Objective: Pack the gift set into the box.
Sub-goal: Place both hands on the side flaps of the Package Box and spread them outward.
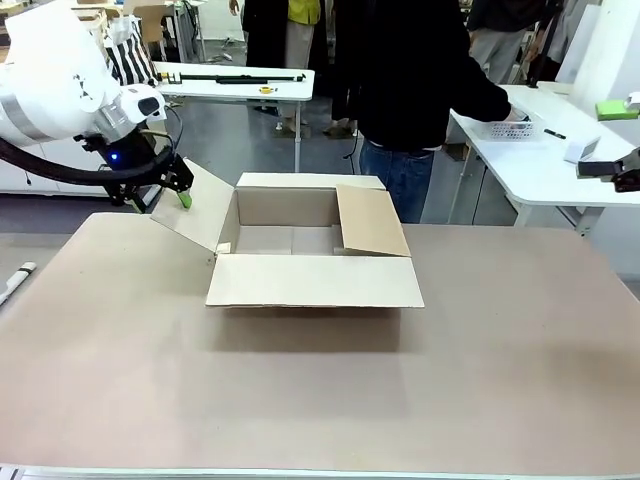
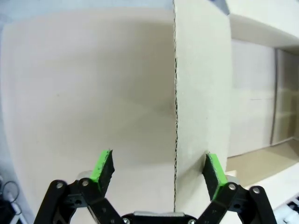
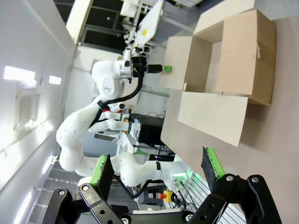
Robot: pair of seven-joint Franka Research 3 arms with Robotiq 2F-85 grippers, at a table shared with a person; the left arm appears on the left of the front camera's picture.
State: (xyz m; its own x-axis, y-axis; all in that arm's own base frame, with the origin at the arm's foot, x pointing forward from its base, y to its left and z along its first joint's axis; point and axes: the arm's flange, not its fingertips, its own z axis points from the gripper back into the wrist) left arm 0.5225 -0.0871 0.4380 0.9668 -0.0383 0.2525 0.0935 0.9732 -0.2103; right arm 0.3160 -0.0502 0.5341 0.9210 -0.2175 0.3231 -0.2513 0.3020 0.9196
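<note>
The brown cardboard box [image 1: 315, 281] stands open in the middle of the table with three flaps spread and the right flap leaning inward over the opening. My left gripper [image 1: 181, 192] is at the outer edge of the box's left flap [image 1: 197, 208]. In the left wrist view that gripper [image 2: 159, 172] is open, and the flap's [image 2: 202, 93] thin edge stands between its green pads [image 2: 103, 166] without being clamped. My right gripper [image 3: 159, 170] is open with nothing between its fingers, well away from the box [image 3: 236, 56]. The gift set is out of view.
A person [image 1: 410, 70] in dark clothes stands behind the box, one hand reaching to a white basket [image 1: 510, 129] on the white side table [image 1: 545, 165] at the right. The brown tabletop [image 1: 320, 400] in front of the box is bare.
</note>
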